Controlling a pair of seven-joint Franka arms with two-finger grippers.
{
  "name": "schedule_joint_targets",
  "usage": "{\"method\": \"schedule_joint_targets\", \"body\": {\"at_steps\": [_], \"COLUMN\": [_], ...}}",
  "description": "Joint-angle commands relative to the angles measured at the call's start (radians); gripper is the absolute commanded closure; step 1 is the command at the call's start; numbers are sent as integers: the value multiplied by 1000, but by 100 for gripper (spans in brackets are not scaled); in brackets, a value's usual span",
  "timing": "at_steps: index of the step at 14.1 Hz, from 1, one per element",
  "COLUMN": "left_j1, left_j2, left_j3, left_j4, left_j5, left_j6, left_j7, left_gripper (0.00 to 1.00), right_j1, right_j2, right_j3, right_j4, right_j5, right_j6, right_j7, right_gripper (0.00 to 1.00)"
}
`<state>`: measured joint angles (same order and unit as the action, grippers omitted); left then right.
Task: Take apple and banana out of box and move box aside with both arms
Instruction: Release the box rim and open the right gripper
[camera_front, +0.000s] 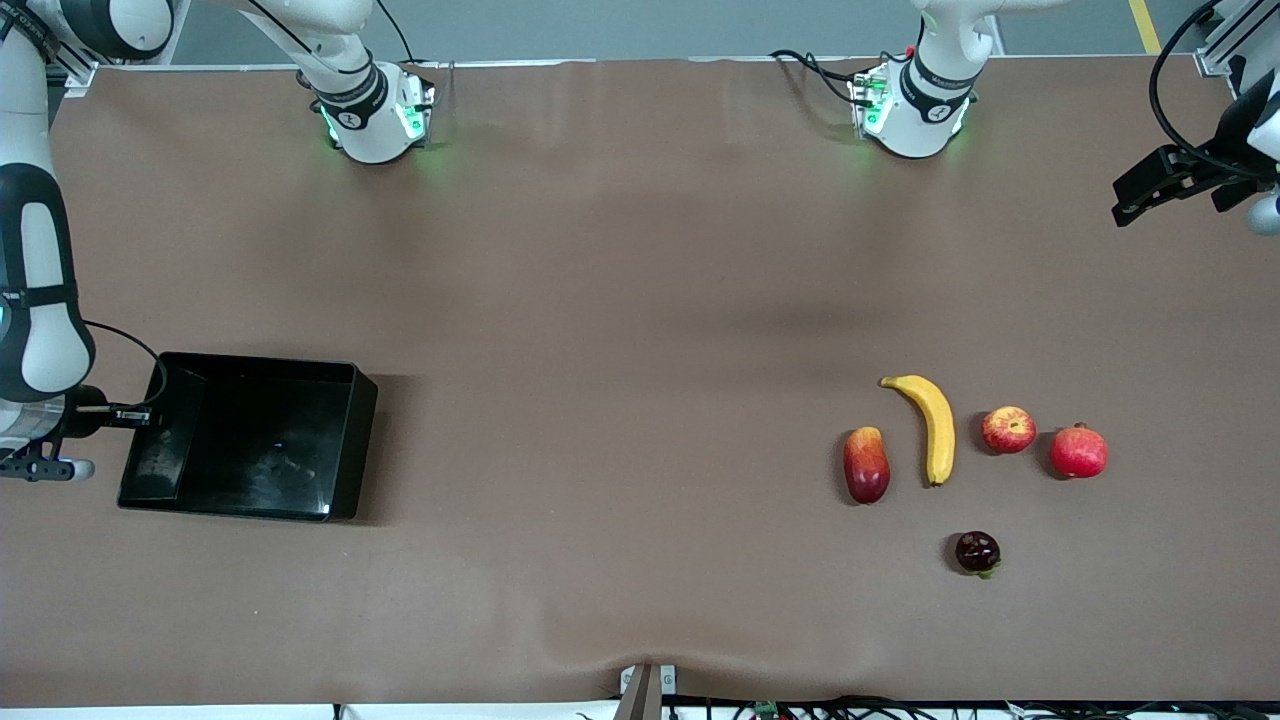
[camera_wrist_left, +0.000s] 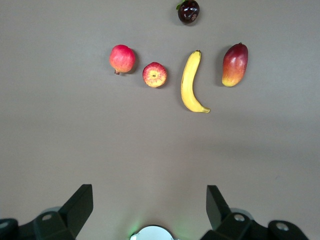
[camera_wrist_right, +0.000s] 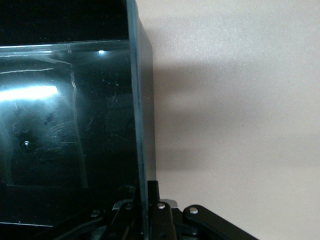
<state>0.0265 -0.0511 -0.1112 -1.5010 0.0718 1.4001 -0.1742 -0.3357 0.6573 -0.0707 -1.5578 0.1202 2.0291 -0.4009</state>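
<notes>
The banana (camera_front: 932, 428) is lying on the brown table covering (camera_front: 620, 300) toward the left arm's end, its curved length running from farther to nearer the front camera. Just beside it, on the side away from the arms' middle, the apple (camera_front: 1008, 430) is sitting apart from it, and a pomegranate (camera_front: 1079, 451) is resting next to the apple in turn. A mango (camera_front: 867, 464) is lying on the banana's other flank, and a small dark round fruit (camera_front: 977, 552) is sitting nearer the front camera than the whole row. The covering is showing shallow wrinkles; cables are running along its near edge and a grey floor is showing past the arm bases.

The box (camera_front: 345, 440) is sitting well apart from the fruits, at the right arm's end of the table. The right gripper (camera_front: 135, 414) is pinching the box's end wall, its fingers closed tight on the thin rim.

The left gripper (camera_front: 1150, 190) is hanging in the air over the table's end, its fingers (camera_wrist_left: 80, 205) spread wide and holding nothing.
</notes>
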Motion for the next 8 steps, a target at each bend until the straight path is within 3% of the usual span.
{"method": "schedule_joint_targets", "body": {"at_steps": [1, 3, 5, 8], "left_j1": [16, 18, 16, 15], "left_j2": [-38, -41, -42, -32], "left_j3": [-5, -5, -5, -4], "left_j4": [-36, -51, -64, -59], "left_j5": [-23, -23, -23, -21], "left_j6": [13, 40, 71, 74], "left_j7": [24, 27, 39, 45], "left_gripper": [0, 0, 0, 0], "right_j1": [-17, -22, -23, -20], "right_j2": [-10, -11, -11, -19], "right_j3": [23, 23, 23, 25], "right_j4": [13, 13, 15, 27], "right_j5": [-33, -33, -31, -30], "right_j6": [-10, -13, -10, -15], "right_j7": [-22, -22, -13, -19], "right_gripper": [93, 36, 0, 0]}}
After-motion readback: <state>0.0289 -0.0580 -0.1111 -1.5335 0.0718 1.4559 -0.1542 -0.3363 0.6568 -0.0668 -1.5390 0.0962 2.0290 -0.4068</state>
